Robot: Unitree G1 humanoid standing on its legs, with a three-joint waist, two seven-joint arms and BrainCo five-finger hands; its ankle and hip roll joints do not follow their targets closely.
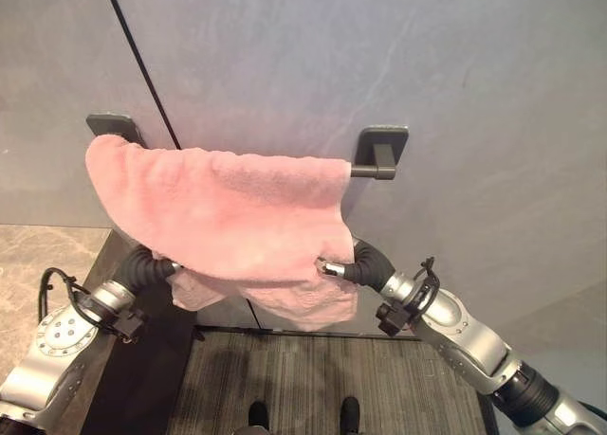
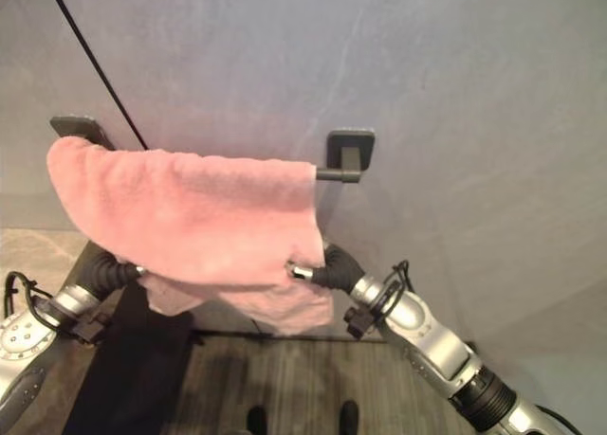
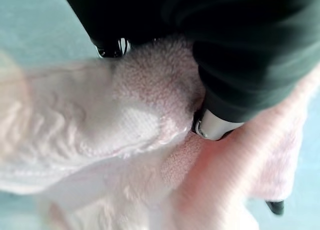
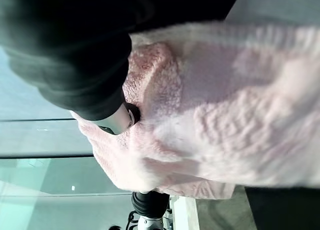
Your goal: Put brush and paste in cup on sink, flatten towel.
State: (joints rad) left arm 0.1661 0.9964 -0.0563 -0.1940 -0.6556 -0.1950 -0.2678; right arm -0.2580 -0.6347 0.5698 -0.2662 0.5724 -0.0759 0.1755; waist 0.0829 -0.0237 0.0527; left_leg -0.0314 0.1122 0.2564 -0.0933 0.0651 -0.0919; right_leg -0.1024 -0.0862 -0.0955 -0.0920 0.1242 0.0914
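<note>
A pink towel hangs over a dark rail on the grey wall, bunched and uneven along its lower edge. My left hand reaches under the towel's lower left part. In the left wrist view, cloth bulges between its thumb and fingers. My right hand is at the lower right corner. Its silver thumb presses into the towel, pinching the edge. The fingers of both hands are mostly hidden behind the cloth.
Two dark brackets fix the rail to the wall, and the towel partly covers the left one. A ribbed dark mat lies on the floor below. A beige stone surface lies at the left.
</note>
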